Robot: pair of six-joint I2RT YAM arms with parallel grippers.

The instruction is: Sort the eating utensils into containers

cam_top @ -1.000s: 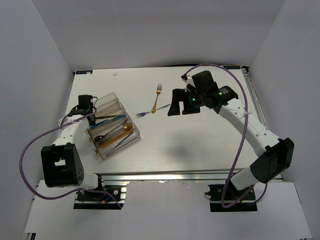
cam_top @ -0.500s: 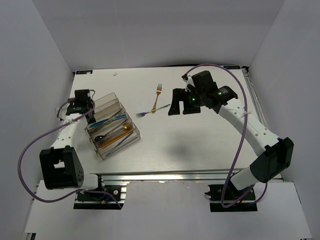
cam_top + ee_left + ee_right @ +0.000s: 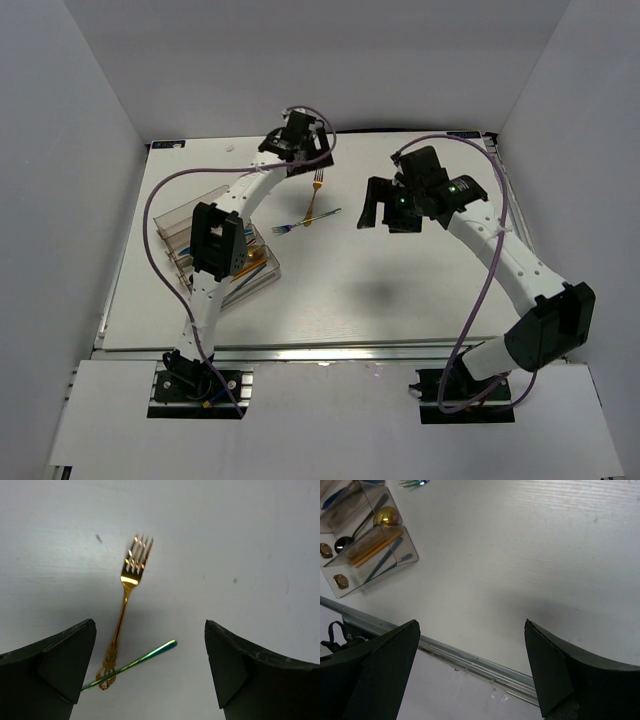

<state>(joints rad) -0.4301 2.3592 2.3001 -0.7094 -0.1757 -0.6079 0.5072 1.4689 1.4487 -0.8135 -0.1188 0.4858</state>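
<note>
A gold fork [image 3: 316, 190] [image 3: 127, 605] lies on the white table at the far middle. Its handle end crosses an iridescent green fork [image 3: 305, 221] [image 3: 137, 662]. My left gripper [image 3: 306, 160] [image 3: 150, 667] hangs open over these two, holding nothing. The clear divided tray [image 3: 178, 215] [image 3: 395, 555] sits at the left, partly behind my left arm. In it lie a gold spoon [image 3: 386, 516], a black spoon [image 3: 342, 543], orange sticks and blue utensils. Right of the forks, my right gripper [image 3: 385, 212] [image 3: 470, 667] stands open and empty above bare table.
My left arm [image 3: 215, 240] stretches from its base across the tray to the far middle. A metal rail [image 3: 470, 655] runs along the table's near edge. White walls close in the left, far and right sides.
My left arm swung from the tray at the left to the far middle above the gold fork, and its jaws opened wide. The right gripper shifted slightly to the right.
</note>
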